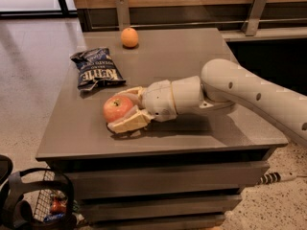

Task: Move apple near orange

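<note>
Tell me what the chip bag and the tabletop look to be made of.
The chip bag: likely plastic film, glossy; it crinkles and catches light. The tabletop: smooth grey laminate or similar, semi-matte; soft reflections under the arm, material uncertain. The end effector lies at the front left, closed on the apple.

The reddish-pink apple [115,108] sat clasped in the gripper [120,111], the small smooth orange [129,37] resting well apart at its twelve o'clock.

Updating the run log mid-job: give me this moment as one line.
gripper: near front edge of table, jaws closed on apple | orange: far edge, apart from apple | chip bag: just beyond apple
</note>
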Tool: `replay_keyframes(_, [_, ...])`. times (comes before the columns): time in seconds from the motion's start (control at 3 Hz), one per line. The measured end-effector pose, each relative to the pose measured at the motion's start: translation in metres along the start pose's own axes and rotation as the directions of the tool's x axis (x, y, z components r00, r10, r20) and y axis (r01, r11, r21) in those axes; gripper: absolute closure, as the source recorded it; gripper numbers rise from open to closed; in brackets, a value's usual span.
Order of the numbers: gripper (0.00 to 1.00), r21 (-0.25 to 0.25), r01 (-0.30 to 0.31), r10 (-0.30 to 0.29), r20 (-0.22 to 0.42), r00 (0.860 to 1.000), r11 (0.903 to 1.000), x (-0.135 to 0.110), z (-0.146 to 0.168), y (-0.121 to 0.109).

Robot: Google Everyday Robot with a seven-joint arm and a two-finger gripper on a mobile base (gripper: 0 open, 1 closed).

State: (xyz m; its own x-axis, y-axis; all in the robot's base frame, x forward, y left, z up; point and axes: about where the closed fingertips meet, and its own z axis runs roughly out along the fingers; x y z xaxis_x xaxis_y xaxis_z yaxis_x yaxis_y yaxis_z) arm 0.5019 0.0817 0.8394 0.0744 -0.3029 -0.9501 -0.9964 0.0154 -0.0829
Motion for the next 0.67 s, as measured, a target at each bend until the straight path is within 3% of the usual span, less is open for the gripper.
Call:
replay_keyframes(0.33, [1.0, 0.112, -0.085, 0.081, 0.043, 0.996, 0.9901, 0.008, -0.037, -0.035])
replay_keyframes(0.67, [1.0, 0.259, -0.178, 0.164, 0.072, 0.984, 0.9493, 0.014, -0.091, -0.084])
